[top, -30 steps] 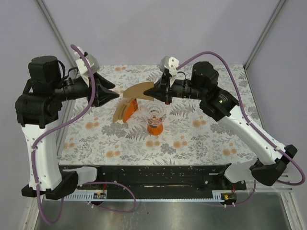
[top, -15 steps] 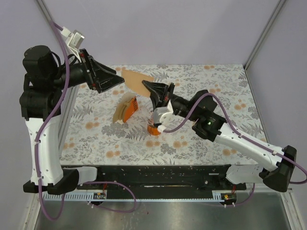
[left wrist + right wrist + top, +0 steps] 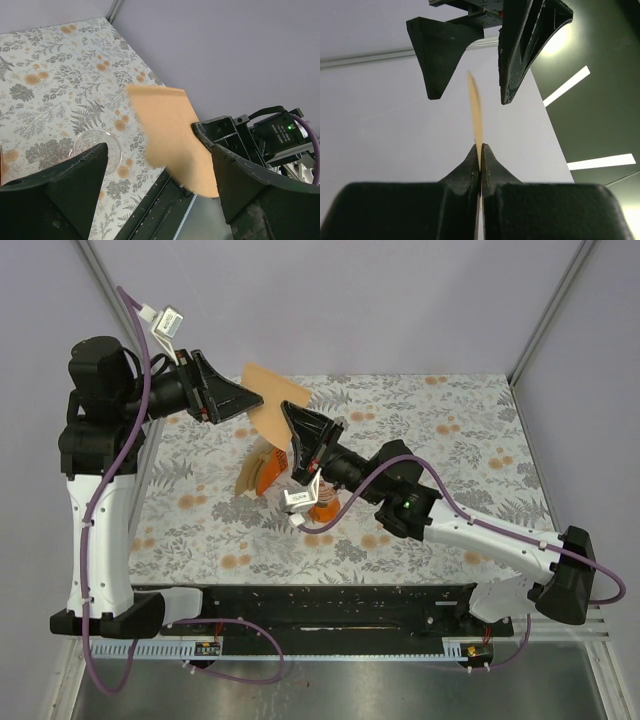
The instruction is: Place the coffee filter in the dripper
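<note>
The coffee filter (image 3: 273, 398) is a flat light-brown fan held up in the air over the back left of the table. My right gripper (image 3: 287, 412) is shut on its lower edge. The right wrist view shows the filter (image 3: 476, 107) edge-on, rising out of the closed gripper (image 3: 480, 146). My left gripper (image 3: 254, 400) is open, with one finger on each side of the filter (image 3: 170, 135) and a gap to both. The dripper's orange base (image 3: 326, 508) shows under the right arm. Its clear ribbed cone (image 3: 98, 149) stands on the table below.
A thick bundle of brown filters in an orange holder (image 3: 262, 468) lies on the floral tablecloth (image 3: 440, 440), left of the dripper. The right arm's forearm (image 3: 400, 502) crosses above the dripper. The black front rail (image 3: 330, 605) runs along the near edge.
The right arm has swung round and carried the filter up and to the left. The left gripper has risen and now straddles the filter with its jaws open.
</note>
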